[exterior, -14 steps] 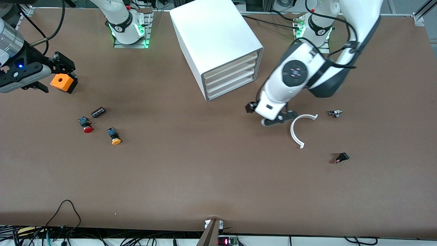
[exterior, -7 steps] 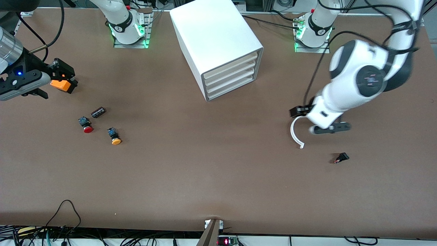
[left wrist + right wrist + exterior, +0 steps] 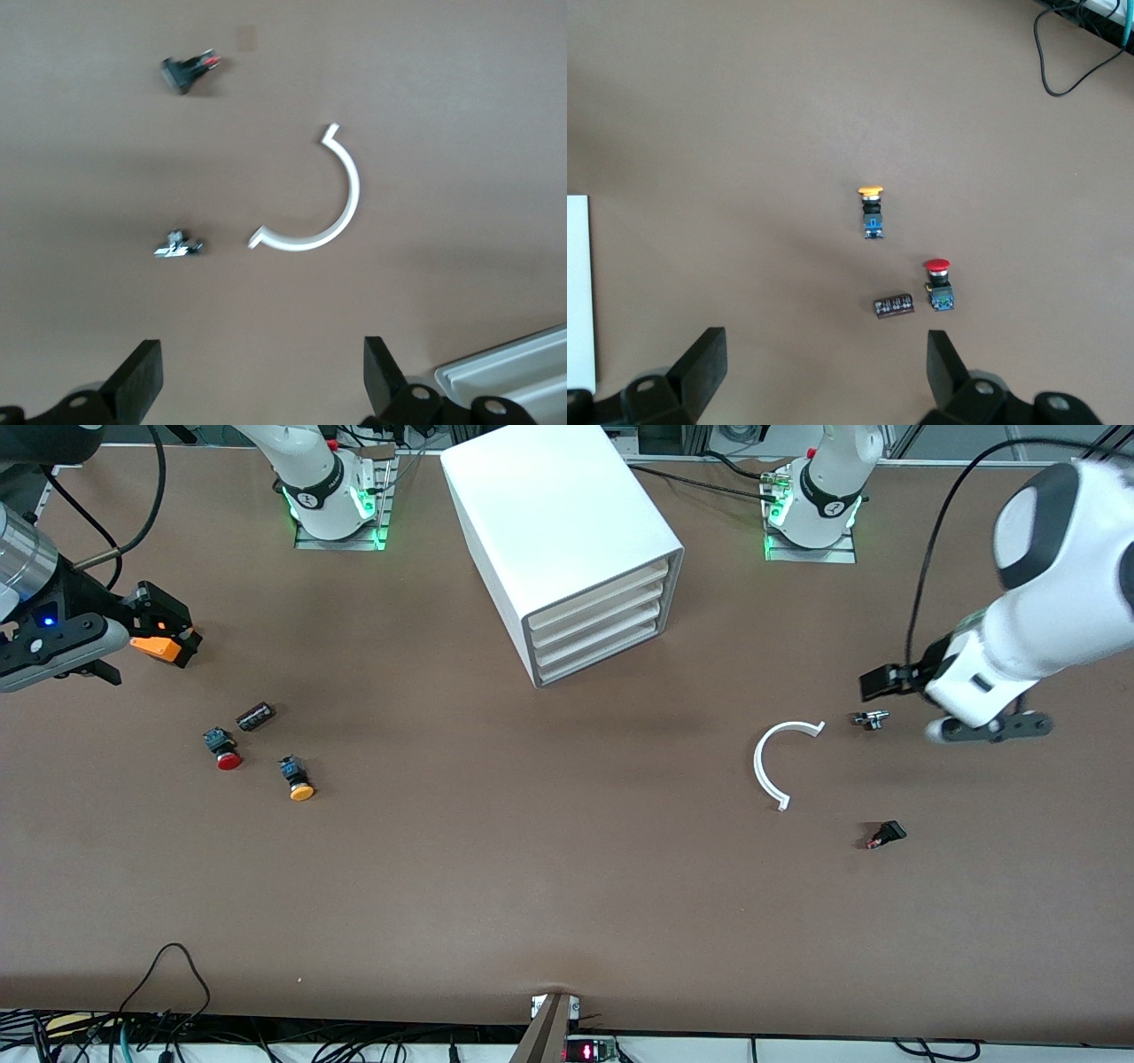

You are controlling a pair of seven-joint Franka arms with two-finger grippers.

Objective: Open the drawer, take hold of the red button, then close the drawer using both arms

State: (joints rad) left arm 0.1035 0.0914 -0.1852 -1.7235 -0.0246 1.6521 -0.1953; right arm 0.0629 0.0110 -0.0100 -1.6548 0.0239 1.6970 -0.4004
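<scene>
Both claws are spread with nothing between the fingers. My left claw (image 3: 261,390) hangs over the worktop (image 3: 549,868) at the left arm's end, above a small metal part (image 3: 871,719) and beside a white curved strip (image 3: 769,766). My right claw (image 3: 824,381) hangs at the edge of the front view at the right arm's end, in its upper part.

In the upper middle of that view stands the drawer cabinet (image 3: 567,531), and every drawer front (image 3: 598,633) sits flush and shut. Lower in the frame than my right claw, the red button (image 3: 229,760) lies loose on the worktop, with a yellow button (image 3: 299,784) and a small dark cylinder (image 3: 255,715) just beside it.

As I judge it, this fits two stages. Either the drawers are shut ahead of a pull, or they are shut again with the button already out on the worktop. The pictures do not settle which. A drawer pull would need a claw squared to those narrow front edges. A grab at the button would need my right claw lowered straight over its small cap, clear of its two neighbours.
</scene>
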